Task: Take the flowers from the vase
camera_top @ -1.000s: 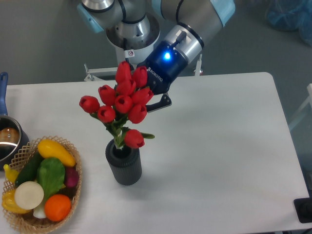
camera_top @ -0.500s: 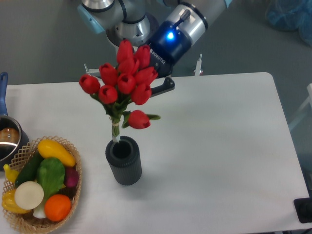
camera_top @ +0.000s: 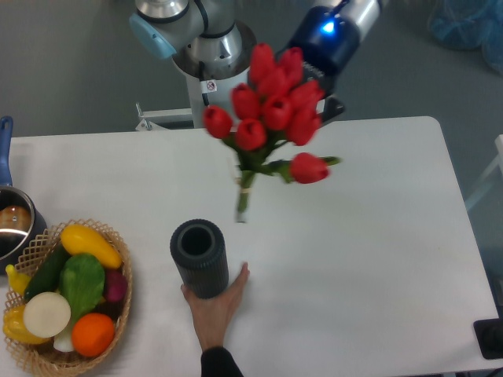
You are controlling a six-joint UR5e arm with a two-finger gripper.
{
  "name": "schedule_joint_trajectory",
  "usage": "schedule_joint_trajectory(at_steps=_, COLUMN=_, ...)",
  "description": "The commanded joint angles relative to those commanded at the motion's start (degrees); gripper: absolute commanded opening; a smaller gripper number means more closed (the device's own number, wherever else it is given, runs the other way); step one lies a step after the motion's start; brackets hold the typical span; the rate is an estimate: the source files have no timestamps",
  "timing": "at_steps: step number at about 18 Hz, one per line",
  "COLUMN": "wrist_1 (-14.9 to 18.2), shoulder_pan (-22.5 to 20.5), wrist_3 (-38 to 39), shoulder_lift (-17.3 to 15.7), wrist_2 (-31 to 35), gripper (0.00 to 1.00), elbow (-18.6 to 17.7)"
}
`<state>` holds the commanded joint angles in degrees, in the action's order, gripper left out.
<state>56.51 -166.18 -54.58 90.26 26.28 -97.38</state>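
Observation:
The flowers, a bunch of red tulip buds with green leaves and a bound stem, hang in the air fully clear of the vase, up and to its right. Their stem end is well above the table. My gripper comes in from the upper right behind the buds and is shut on the flowers; the buds hide most of its fingers. The vase, a dark grey ribbed cylinder, stands upright with an empty mouth.
A person's hand reaches in from the bottom edge and touches the base of the vase. A wicker basket of fruit and vegetables sits at the front left. A metal pot with a blue handle is at the left edge.
The gripper has risen and moved right with the flowers, pulling the stem fully out of the vase. A hand has come in at the vase's base.

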Motion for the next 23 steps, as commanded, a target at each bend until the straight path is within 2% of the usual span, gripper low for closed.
schedule_joint_trajectory(at_steps=3, wrist_1=0.09, shoulder_pan=-4.14, wrist_3=-4.83, shoulder_lift=0.61, wrist_2=0.18, gripper=0.30, elbow=-0.26)
schedule_joint_trajectory(at_steps=5, wrist_1=0.09, shoulder_pan=-5.37, wrist_3=-6.06, shoulder_lift=1.23, wrist_2=0.79, gripper=0.30, elbow=-0.35)
schedule_joint_trajectory(at_steps=7, wrist_1=0.09, shoulder_pan=-5.55, wrist_3=-8.78, shoulder_lift=2.81, wrist_2=2.81, gripper=0.30, elbow=-0.35)
schedule_joint_trajectory(at_steps=11, wrist_1=0.18, shoulder_pan=-6.61, wrist_3=-11.51, shoulder_lift=3.86, wrist_2=6.59, gripper=0.30, elbow=-0.53)
schedule_joint_trajectory(at_steps=17, wrist_1=0.26, shoulder_pan=-7.84, wrist_3=-11.87, shoulder_lift=4.13, wrist_2=6.60, gripper=0.30, elbow=-0.70)
schedule_joint_trajectory(at_steps=23, wrist_1=0.18, shoulder_pan=-8.28, wrist_3=-11.96, shoulder_lift=3.52, wrist_2=6.60, gripper=0.30, elbow=-2.90)
